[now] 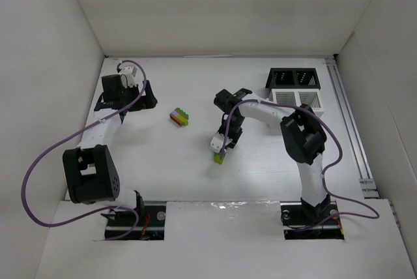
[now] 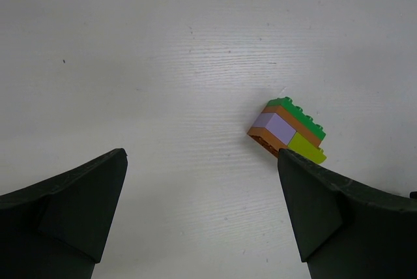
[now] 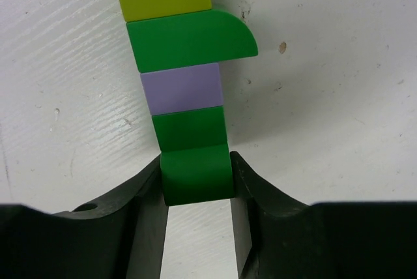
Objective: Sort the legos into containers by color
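A short stack of legos [image 3: 182,90], lime, green, purple and green, lies on the table in the right wrist view. My right gripper [image 3: 197,176] is shut on its near green end, with both fingers pressed to the brick's sides. From above, that gripper [image 1: 220,154] points down at the mid table. A second multicoloured stack [image 1: 179,117], with green, orange, purple and lime bricks, lies left of centre. My left gripper [image 2: 201,155] hangs open over bare table, and this stack [image 2: 287,130] sits just beyond its right fingertip. The containers, a black pair [image 1: 294,77] and a white pair [image 1: 296,99], stand at the back right.
White walls enclose the table on three sides. A metal rail [image 1: 352,129] runs along the right edge. The left arm's purple cable [image 1: 39,161] loops out over the left side.
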You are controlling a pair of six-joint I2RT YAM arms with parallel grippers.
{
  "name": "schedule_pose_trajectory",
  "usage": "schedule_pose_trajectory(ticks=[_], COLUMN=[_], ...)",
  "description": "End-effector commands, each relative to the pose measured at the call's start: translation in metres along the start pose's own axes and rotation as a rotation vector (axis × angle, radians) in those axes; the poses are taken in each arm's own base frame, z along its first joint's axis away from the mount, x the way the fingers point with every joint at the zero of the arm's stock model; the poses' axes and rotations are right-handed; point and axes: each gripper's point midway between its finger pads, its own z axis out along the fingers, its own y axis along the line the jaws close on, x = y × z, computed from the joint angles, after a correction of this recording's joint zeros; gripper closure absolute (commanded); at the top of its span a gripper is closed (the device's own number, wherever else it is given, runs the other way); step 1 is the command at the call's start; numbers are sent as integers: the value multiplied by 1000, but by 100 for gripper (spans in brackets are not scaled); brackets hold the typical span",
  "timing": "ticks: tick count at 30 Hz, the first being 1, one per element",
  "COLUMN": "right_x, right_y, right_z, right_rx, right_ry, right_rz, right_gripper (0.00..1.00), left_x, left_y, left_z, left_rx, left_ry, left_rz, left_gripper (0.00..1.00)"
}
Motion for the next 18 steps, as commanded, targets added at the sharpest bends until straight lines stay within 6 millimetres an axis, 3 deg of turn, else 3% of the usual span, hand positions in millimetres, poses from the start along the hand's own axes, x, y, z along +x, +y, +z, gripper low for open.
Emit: schedule_pose_trajectory(ticks=[1, 4, 5, 7, 8, 11, 14, 18], right_x=[-12, -14, -14, -18, -19, -27, -28, -37], right_y=[-30, -33, -35, -35, -36, -36, -42, -50], right_z=[-11, -13, -16, -15, -26, -44, -73, -123], right_rx=[10, 36, 43, 61, 92, 177, 284, 415], right_ry=[19, 3, 7, -20, -16, -71, -115, -159], right_rz=[-601, -521, -498, -448, -411, -248, -106, 209], right_gripper=[62, 71, 85, 95, 99, 100, 100, 100], left_x=[-18, -14, -17, -17, -12, -18, -18, -16], left_y=[-2, -4, -11, -16, -19, -36, -62, -90], left_z=[-10, -12, -16, -19, -20, -29, -39, -55], left_rx=[-6, 4, 34, 62, 79, 171, 326, 513], left_ry=[-68, -66, -77, -99, -100, -139, -146, -192], left_rz=[19, 28, 34, 54, 56, 118, 221, 375], left_gripper=[0, 0, 0, 0, 0, 0, 0, 0])
